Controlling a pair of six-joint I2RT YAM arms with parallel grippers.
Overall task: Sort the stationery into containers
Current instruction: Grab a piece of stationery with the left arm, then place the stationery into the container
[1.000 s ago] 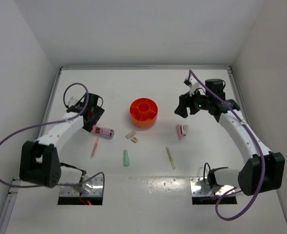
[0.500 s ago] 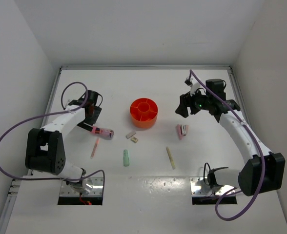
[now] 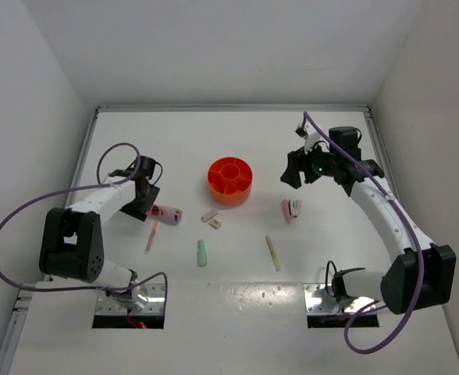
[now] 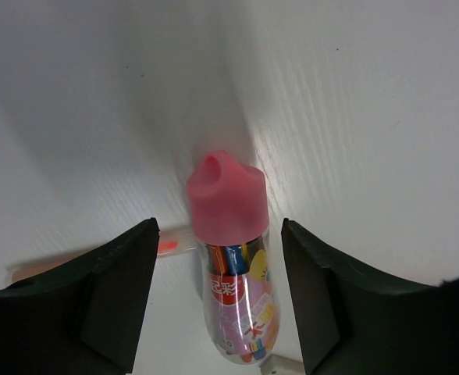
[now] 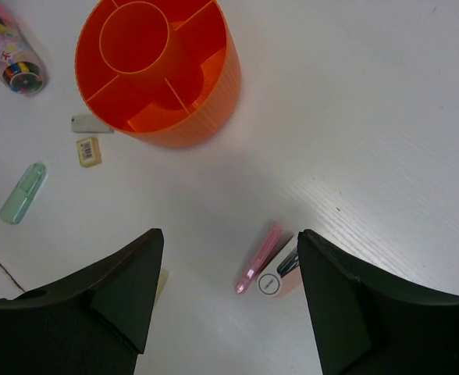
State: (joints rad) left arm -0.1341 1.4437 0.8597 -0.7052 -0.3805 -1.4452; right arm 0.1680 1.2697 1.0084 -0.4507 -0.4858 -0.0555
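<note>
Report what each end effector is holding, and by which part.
Nothing is held. The left end effector straddles the pink cylinder with gaps on both sides. The right end effector hangs open, clear of the stapler.

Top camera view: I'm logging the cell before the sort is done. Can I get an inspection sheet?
Surface: white table, no spills seen.
Job's things: orange organiser, nothing seen inside; pink cylinder, pen, mint stick, yellow stick, stapler and two beige blocks lie on the table.
Clutter: nothing seen.
Grippers: left gripper open astride the cylinder; right gripper open, raised near the stapler.
Cables: two purple cables, looping clear of the things.
Surroundings: white walls on three sides.
</note>
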